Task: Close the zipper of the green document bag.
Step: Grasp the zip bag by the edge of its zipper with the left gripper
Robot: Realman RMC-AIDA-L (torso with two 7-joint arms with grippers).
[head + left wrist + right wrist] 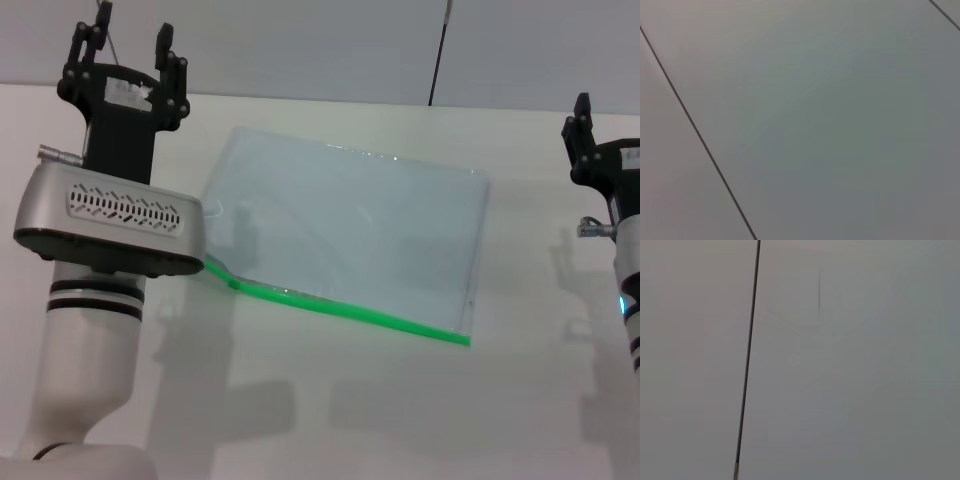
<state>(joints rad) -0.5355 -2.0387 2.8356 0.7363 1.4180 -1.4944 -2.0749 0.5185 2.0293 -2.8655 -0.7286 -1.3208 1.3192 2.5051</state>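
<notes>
Bench [330, 420]: pale, flat surface carrying the bag; a light wall with a thin dark seam runs behind its far edge.
Green document bag [350, 225]: large translucent bluish pouch lying flat near the middle of the bench, turned at a slant – one short end toward the left edge, the other toward the right edge.
Zipper [350, 312]: bright green strip along the bag's long edge facing the near edge of the bench; its left end passes under the left arm's housing. The slider cannot be made out.
Left gripper [127, 50]: raised over the far left part of the bench, fingers pointing up and partly spread, holding nothing – just beside the bag's left end, not touching it.
Right gripper [580, 115]: raised at the right edge of the bench, well apart from the bag; only one finger shows, so its spread cannot be told.
Wrist views: both show only plain wall panels with a dark seam.
</notes>
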